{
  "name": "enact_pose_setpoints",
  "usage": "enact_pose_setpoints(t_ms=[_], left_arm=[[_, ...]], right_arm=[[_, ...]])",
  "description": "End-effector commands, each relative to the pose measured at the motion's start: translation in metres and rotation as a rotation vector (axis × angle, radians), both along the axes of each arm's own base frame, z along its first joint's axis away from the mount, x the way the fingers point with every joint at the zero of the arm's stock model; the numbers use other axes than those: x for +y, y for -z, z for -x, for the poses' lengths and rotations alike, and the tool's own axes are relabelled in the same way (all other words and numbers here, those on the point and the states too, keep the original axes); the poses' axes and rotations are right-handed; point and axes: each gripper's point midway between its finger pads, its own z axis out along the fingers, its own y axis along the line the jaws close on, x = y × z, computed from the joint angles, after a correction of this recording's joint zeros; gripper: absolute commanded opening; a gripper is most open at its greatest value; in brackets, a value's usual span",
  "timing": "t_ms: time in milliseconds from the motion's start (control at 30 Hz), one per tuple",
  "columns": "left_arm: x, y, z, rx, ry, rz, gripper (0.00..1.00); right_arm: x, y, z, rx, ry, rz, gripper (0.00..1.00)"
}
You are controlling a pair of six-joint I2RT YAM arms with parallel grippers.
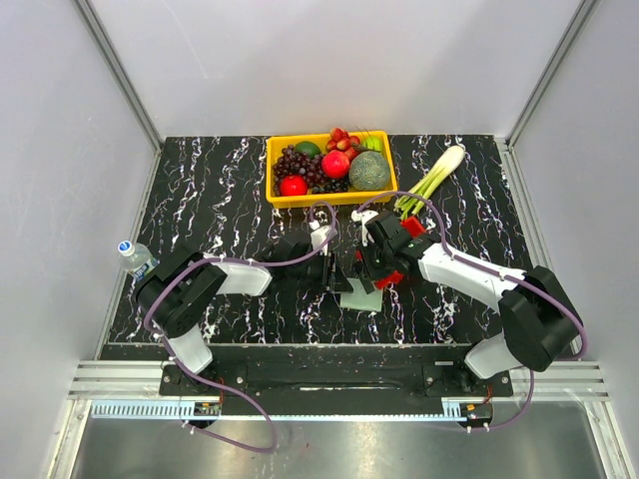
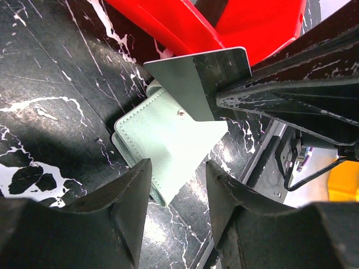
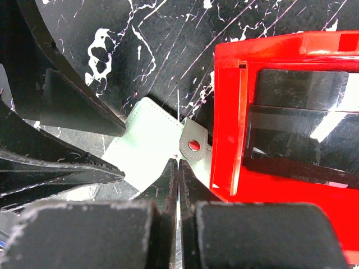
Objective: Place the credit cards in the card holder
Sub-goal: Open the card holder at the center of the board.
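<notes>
Card in hand: the right tool is clamped on a dark grey-green credit card.
I see the left tool with its fingers apart, holding nothing, over the card holder. In the top view, the card holder lies on the table at 8 o'clock from the red basket.

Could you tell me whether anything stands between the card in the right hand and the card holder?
Nothing visible does. The right hand holds the card close over the card holder; the red basket sits beside them, not between.
</notes>
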Motion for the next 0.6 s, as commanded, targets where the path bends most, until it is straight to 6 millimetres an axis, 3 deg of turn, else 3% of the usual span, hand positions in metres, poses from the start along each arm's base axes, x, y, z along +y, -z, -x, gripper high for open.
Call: enact_pose_setpoints(t_ms=[0, 333, 567], left_arm=[[-0.001, -0.006, -0.004, -0.034, -0.021, 0.013, 0.48], [0.002, -0.002, -0.008, -0.038, -0.04, -0.025, 0.51], [-0.011, -0.01, -0.002, -0.027, 0.003, 0.046, 0.43]], right_arm=[[-0.002, 0.001, -0.002, -0.003, 0.017, 0.002, 0.0], [-0.002, 0.001, -0.002, -0.002, 0.015, 0.0, 0.0], [-0.001, 0.001, -0.002, 0.0, 0.013, -0.002, 0.0]])
